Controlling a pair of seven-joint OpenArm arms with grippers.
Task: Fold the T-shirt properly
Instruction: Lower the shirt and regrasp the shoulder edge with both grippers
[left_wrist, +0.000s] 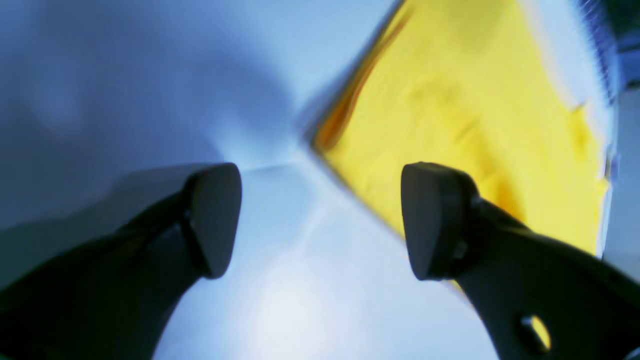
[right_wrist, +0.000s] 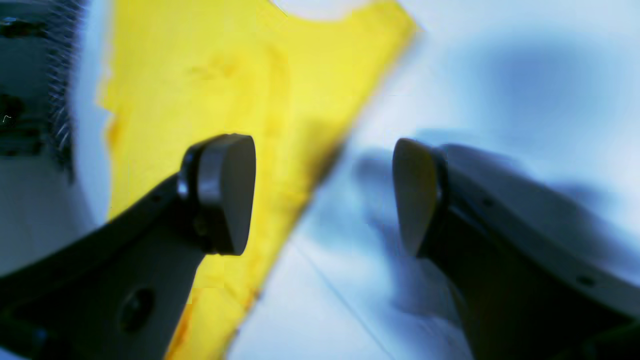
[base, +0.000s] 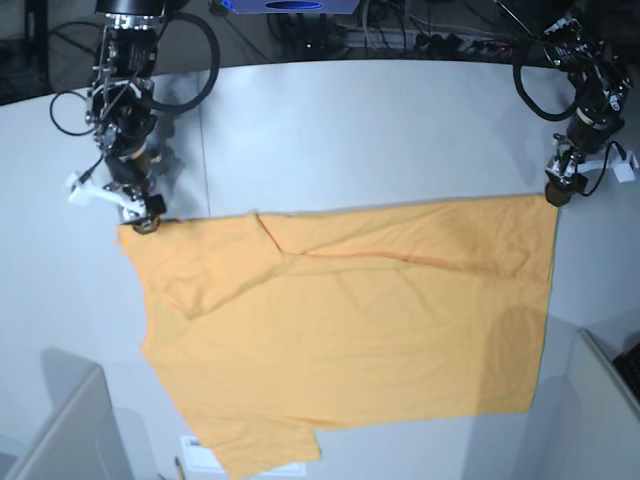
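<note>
The yellow-orange T-shirt (base: 350, 320) lies spread flat on the white table (base: 350, 130), with a diagonal crease near its far edge. No script or neck tag shows. My right gripper (base: 140, 218) is at the shirt's far left corner. In the right wrist view it (right_wrist: 320, 195) is open and empty, with the shirt (right_wrist: 225, 75) under its left finger. My left gripper (base: 557, 193) is at the far right corner. In the left wrist view it (left_wrist: 322, 220) is open and empty, with the shirt (left_wrist: 475, 110) behind its right finger. Both wrist views are blurred.
Cables and equipment (base: 420, 35) line the table's far edge. Grey panels stand at the near left (base: 60, 420) and near right (base: 600, 400). A white paper label (base: 200, 455) sticks out from under the shirt's near edge.
</note>
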